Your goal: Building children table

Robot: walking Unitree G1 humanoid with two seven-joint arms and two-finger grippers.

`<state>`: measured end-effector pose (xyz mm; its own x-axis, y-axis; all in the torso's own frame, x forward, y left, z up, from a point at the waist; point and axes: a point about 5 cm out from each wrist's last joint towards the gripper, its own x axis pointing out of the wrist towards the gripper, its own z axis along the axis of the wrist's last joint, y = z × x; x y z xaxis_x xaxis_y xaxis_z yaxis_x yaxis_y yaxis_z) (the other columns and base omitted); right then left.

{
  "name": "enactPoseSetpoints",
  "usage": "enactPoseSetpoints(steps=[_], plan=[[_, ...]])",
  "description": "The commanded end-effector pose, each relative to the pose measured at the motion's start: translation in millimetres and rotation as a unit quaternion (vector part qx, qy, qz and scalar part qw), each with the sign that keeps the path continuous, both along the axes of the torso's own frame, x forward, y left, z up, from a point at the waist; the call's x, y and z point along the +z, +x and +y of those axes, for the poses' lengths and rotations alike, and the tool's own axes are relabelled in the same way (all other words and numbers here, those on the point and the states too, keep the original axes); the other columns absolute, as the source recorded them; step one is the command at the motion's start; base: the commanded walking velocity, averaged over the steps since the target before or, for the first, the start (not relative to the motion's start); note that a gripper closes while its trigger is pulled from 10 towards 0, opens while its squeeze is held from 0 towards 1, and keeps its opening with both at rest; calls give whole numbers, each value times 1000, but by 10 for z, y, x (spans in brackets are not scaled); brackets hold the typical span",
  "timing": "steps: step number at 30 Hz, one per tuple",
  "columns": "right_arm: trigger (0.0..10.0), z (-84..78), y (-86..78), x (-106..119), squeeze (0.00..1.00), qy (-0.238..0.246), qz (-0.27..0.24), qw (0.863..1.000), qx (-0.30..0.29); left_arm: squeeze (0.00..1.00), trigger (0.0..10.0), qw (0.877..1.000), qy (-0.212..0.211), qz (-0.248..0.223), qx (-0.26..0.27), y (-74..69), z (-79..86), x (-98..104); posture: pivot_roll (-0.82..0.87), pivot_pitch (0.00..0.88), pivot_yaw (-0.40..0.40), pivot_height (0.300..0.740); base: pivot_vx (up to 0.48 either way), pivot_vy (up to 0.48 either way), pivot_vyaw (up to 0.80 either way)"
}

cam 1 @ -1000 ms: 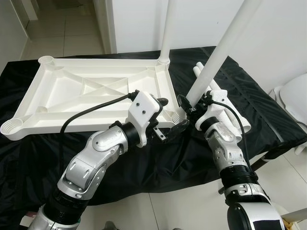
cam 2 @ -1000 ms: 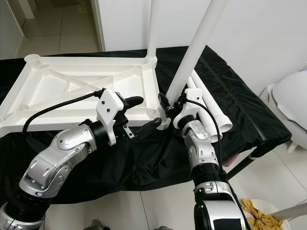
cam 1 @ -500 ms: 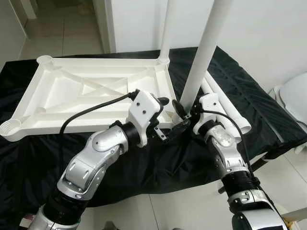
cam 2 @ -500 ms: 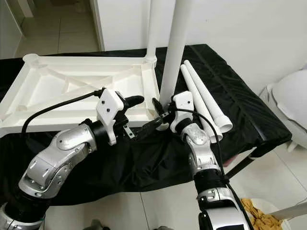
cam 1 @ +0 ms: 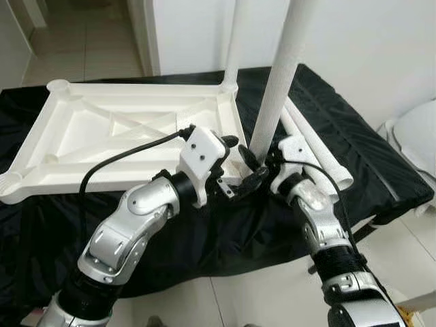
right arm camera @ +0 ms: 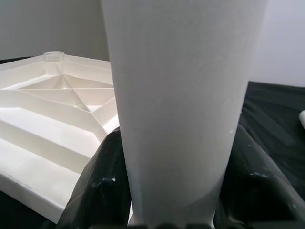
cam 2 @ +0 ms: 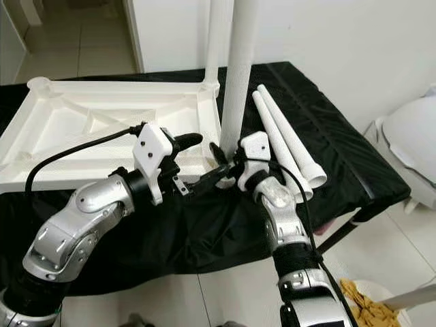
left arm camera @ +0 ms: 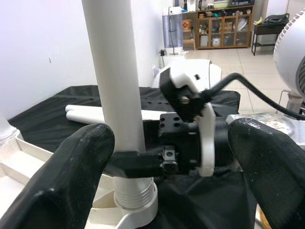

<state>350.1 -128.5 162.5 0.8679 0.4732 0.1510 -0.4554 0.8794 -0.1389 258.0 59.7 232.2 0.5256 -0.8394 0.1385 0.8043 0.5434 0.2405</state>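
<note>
Right tool [cam 2: 228, 163] closed around white table leg [cam 1: 276, 95], low on the leg, which stands upright at near-right corner socket of upturned white tabletop [cam 1: 129, 129]. Left tool [cam 1: 242, 167] open, fingers [left arm camera: 81, 162] short of leg, not touching it. Second leg [cam 1: 231, 41] upright at far-right corner. Two loose legs [cam 2: 286, 146] lie right of tabletop on black-covered counter [cam 1: 354, 157].

Tabletop [cam 1: 136, 129] lies left of two legs [cam 2: 286, 150] (on cloth [cam 1: 368, 157]).
</note>
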Motion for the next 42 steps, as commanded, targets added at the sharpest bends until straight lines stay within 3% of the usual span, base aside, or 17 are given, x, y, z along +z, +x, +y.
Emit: enactPoseSetpoints(steps=[1, 29, 42], plan=[[10000, -91, -25, -362, 0, 11, 98, 995, -32, 0, 10000, 1000, 7, -3, -22, -39, -22, 15, -16, 76, -7, 740, 0, 0, 0], [10000, -202, -86, -483, 0, 32, 129, 990, -38, 0, 10000, 1000, 6, 1, -20, -69, -2, 25, -17, 95, -3, 740, 0, 0, 0], [10000, -232, 20, -547, 0, 72, 184, 976, -92, 0, 10000, 1000, 5, 2, -22, -82, -9, 29, -14, 99, -3, 740, 0, 0, 0]])
